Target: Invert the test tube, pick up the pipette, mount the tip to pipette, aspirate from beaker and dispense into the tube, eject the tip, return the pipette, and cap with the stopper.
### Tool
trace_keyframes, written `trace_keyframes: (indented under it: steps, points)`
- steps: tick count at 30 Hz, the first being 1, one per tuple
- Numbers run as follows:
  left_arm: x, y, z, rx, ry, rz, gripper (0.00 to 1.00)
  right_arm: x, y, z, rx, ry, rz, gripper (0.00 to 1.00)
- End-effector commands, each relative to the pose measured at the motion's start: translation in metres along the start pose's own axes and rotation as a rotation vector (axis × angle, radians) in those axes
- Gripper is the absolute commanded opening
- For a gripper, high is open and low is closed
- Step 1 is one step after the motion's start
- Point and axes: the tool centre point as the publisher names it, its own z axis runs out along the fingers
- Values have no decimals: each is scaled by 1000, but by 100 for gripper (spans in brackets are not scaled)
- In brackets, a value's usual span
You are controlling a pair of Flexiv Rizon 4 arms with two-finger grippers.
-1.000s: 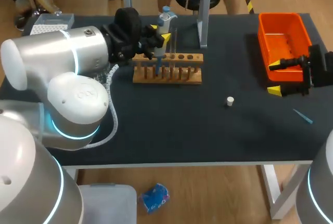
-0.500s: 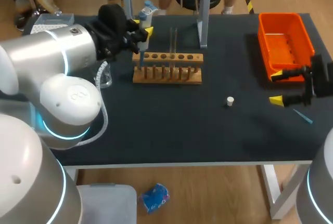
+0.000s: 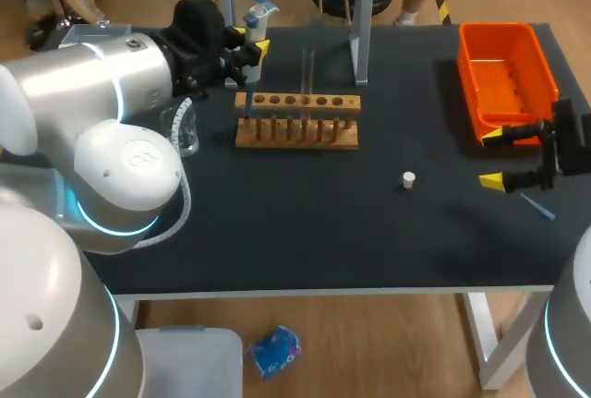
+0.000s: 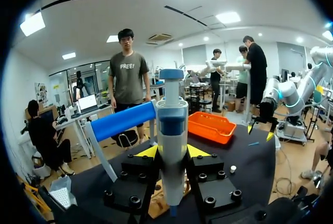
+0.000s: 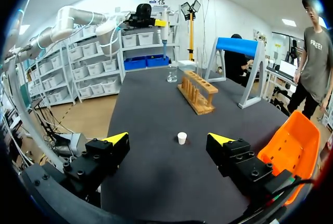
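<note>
Left jaws clamping the pipette [image 4: 172, 130] have edged back; right jaws gape empty, unmoved

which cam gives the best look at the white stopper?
Right wrist view: the stopper stands unobstructed on the table, ahead of the open right gripper. Head view shows the stopper smaller, between the rack and that gripper. Left wrist view catches only a tiny white dot.

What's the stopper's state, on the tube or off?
Off. The stopper sits on the table, apart from the rack; the test tube stands in the rack.
</note>
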Motion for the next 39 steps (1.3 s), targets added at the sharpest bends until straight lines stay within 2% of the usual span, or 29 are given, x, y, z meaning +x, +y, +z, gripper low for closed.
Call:
trace_keyframes:
  steps: [1,4,7,11,14,22,31,39]
  points:
    - [1,-2,1,-5,-2,-2,0,1,0,-1,2,-1,0,100]
    - [1,-2,1,-5,-2,-2,0,1,0,-1,2,-1,0,100]
    - [-11,6,-2,-6,-39,-16,0,1,0,-1,2,-1,0,100]
    - [-42,14,-7,-3,-96,-19,0,1,0,-1,2,-1,0,100]
    - [-66,13,-12,9,-129,-7,0,1,0,-1,2,-1,0,100]
    - [-124,10,-23,13,-144,36,0,1,0,-1,2,-1,0,100]
    - [-184,20,-34,-47,-155,17,0,1,0,-1,2,-1,0,100]
    - [-202,31,-30,-93,-135,5,0,1,0,-1,2,-1,0,100]
